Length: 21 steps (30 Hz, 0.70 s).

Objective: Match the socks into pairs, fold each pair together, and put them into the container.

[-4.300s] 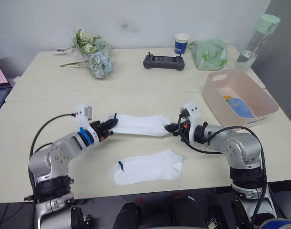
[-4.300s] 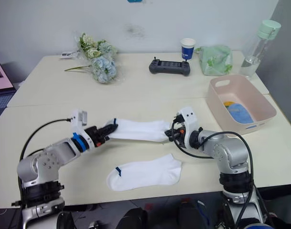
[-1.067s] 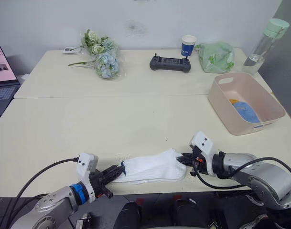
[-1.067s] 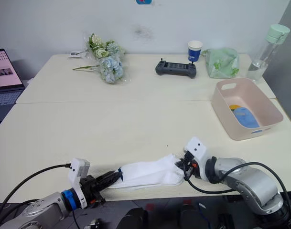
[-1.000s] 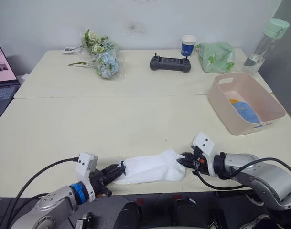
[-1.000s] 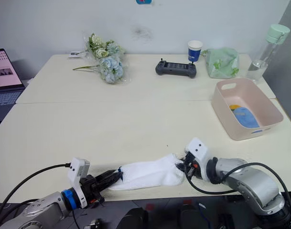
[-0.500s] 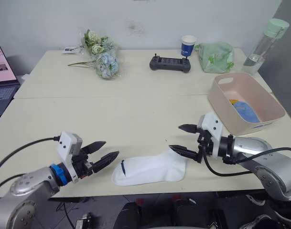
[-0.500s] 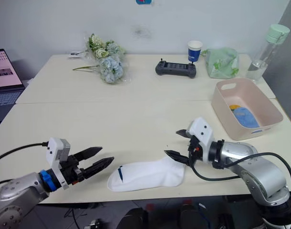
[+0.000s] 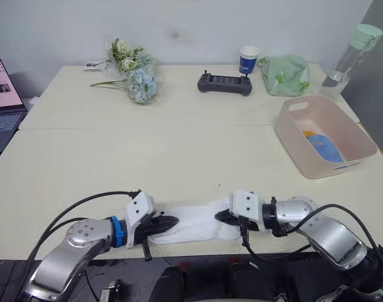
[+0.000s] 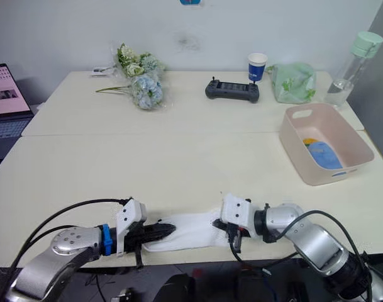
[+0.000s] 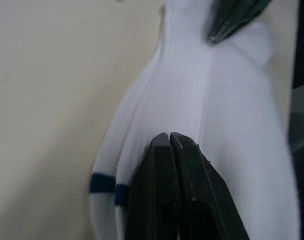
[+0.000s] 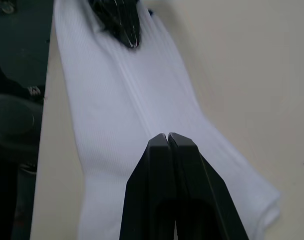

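Both grippers were spread open above the white socks [image 9: 194, 223] a few seconds back, and now they've dropped and pinched down on them, left gripper [image 9: 169, 222] closed tight on the cuff end with the blue mark, right gripper [image 9: 222, 217] closed tight on the toe end. From my seat the white socks are lying flat along the table's [image 9: 178, 157] near edge, about the middle of it. Pink tub [image 9: 323, 135] sits by the right edge with blue and orange socks [image 9: 318, 143] inside.
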Each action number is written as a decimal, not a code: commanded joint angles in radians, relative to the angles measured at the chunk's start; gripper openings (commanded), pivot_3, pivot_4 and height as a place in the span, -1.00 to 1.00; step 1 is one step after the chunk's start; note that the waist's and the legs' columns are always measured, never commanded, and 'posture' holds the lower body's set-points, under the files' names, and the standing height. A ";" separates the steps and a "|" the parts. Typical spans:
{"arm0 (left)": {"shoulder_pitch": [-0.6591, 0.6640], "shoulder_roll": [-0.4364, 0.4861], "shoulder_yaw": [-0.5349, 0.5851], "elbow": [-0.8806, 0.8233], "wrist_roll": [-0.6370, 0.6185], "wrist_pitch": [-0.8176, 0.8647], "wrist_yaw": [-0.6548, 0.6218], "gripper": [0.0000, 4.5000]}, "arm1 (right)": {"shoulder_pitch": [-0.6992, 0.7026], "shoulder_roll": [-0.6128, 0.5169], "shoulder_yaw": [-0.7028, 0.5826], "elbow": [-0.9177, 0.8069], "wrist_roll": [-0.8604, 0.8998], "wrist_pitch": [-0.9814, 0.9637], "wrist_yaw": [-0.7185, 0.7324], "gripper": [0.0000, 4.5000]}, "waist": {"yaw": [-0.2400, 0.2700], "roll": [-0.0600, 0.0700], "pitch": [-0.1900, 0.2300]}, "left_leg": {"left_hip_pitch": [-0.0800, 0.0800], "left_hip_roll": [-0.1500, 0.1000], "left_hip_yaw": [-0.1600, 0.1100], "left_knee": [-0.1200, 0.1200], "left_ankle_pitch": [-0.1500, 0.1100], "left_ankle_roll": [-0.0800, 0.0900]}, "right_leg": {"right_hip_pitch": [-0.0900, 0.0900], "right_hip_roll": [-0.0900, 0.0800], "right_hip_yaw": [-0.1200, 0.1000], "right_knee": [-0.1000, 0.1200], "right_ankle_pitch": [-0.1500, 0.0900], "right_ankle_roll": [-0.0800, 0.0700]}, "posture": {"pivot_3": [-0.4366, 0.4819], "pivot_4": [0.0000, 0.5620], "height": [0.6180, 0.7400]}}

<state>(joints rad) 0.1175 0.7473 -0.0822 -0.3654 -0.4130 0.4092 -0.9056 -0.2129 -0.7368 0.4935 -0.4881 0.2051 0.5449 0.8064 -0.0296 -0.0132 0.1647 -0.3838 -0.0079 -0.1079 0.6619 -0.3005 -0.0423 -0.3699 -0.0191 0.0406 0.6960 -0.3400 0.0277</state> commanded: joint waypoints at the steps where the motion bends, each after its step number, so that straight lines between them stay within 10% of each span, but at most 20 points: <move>1: 0.000 0.001 -0.026 0.065 0.069 -0.022 0.011 -0.99 | 0.050 -0.027 -0.044 0.005 -0.032 -0.011 -0.009 -1.00 | 0.000 0.001 -0.001 | 0.001 0.000 0.000 0.000 0.000 0.000 | 0.001 0.000 0.001 0.000 0.000 0.000 | -0.05 -0.47 1.00; 13: 0.008 0.020 0.025 -0.093 0.003 -0.073 -0.050 -0.99 | 0.127 0.009 -0.248 -0.152 0.132 0.028 -0.011 -1.00 | 0.000 0.001 -0.003 | 0.006 0.000 -0.001 0.000 0.000 0.001 | 0.009 0.000 -0.001 -0.002 0.000 0.000 | -0.05 -0.47 1.00; 21: -0.081 -0.008 -0.055 0.031 0.118 -0.115 -0.033 -0.99 | 0.018 0.123 -0.128 -0.042 0.000 0.077 -0.104 -1.00 | 0.000 0.001 -0.003 | 0.005 -0.001 -0.001 0.000 0.000 0.000 | 0.008 0.000 -0.001 -0.002 0.000 0.000 | -0.05 -0.47 1.00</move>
<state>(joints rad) 0.0404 0.7432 -0.1190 -0.3547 -0.3248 0.3181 -0.9435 -0.1900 -0.6160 0.3535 -0.5403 0.2353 0.6230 0.7161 -0.0295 -0.0120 0.1621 -0.3795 -0.0086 -0.1093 0.6615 -0.3007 -0.0420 -0.3632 -0.0190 0.0397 0.6932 -0.3401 0.0278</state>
